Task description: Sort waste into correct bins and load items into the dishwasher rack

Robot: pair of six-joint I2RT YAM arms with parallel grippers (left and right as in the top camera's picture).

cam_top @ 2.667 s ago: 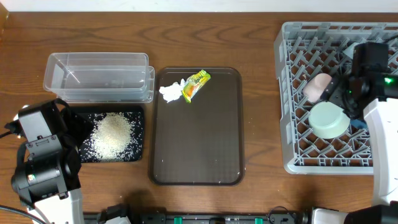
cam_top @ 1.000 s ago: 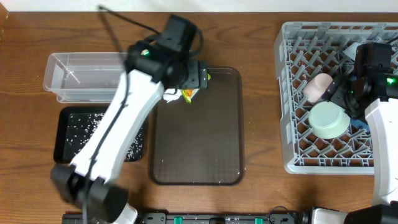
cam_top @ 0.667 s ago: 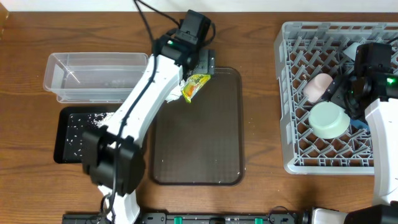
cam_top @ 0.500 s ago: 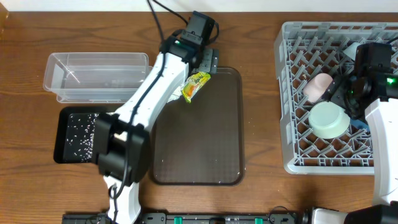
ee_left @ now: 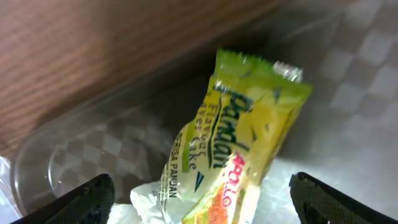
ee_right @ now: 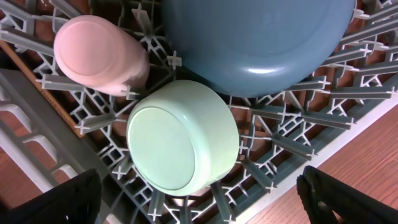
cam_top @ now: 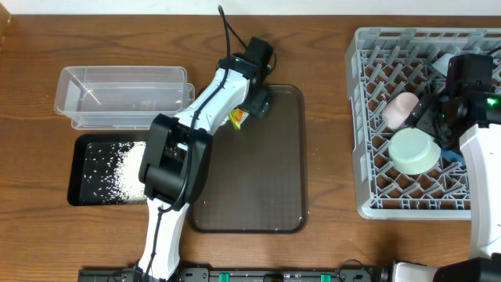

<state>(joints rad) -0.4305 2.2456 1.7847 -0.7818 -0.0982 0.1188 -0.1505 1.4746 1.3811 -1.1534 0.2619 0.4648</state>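
**Wrapper on the brown tray, dishes in the rack**

Overhead: on the wooden surface (cam_top: 329, 196) a clear tub (cam_top: 125, 98) stands at the far left. Just in front of it is a black tray (cam_top: 86, 168) holding a heap of rice (cam_top: 129, 168) and scattered grains. Beside them lies a brown tray (cam_top: 258, 180). The left arm (cam_top: 207, 106) stretches across to the brown tray's far left corner, where a yellow-green wrapper (cam_top: 237, 118) shows just beside its end. At the right edge stands the grey rack (cam_top: 368, 94), with a pink cup (cam_top: 399, 110) and a mint-green bowl (cam_top: 413, 150) among its pegs. The right arm (cam_top: 470, 86) reaches over the rack.

Left wrist: the left tool (ee_left: 202, 193) is spread wide and holds nothing. The wrapper lies flat on the brown tray below it, between the two fingertips. A white tissue (ee_left: 146, 199) peeks out at the wrapper's lower left, touching it.

Right wrist: the right tool (ee_right: 199, 183) is also spread wide and empty, above the rack. The mint-green bowl sits upside down on the pegs. The pink cup lies to its upper left, and a dark-blue dish (ee_right: 261, 43) sits just beyond the bowl.
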